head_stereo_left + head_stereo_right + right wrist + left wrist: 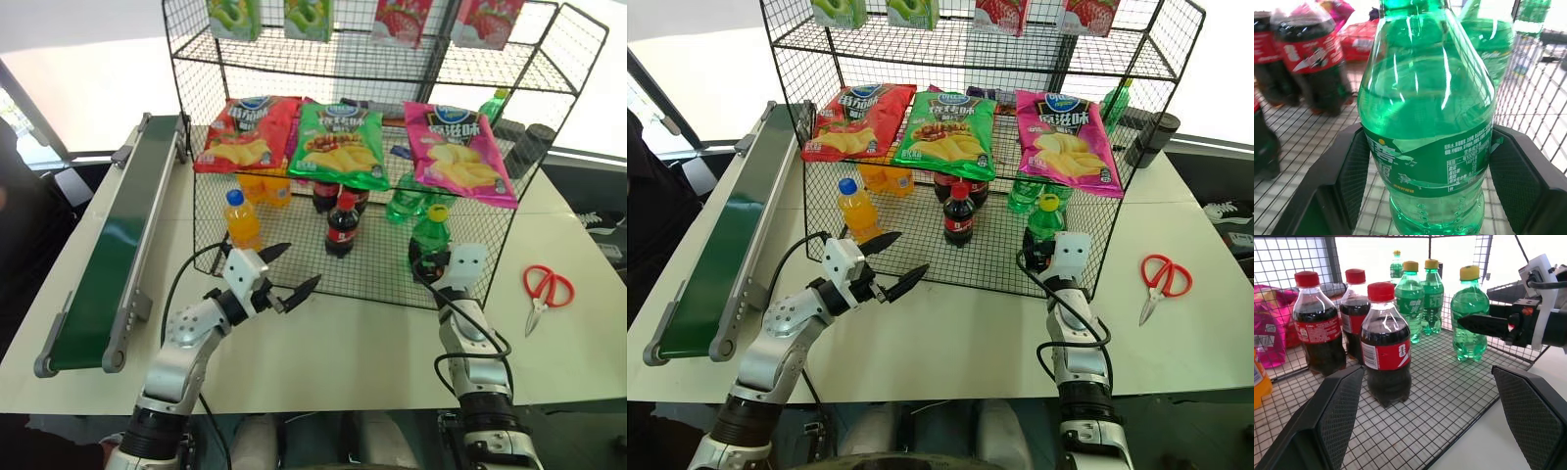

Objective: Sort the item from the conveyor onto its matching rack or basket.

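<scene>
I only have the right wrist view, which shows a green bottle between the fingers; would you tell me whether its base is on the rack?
Observer: Yes. In the left wrist view the green bottle stands upright on the rack's bottom tray, with the right gripper shut on it.
Operator: Thank you. Where is the left gripper?
Observer: The left gripper is open, at the rack's front edge, facing the nearest cola bottle.
Operator: Is anything left on the conveyor?
Observer: The conveyor carries nothing on the belt that I can see.
</scene>
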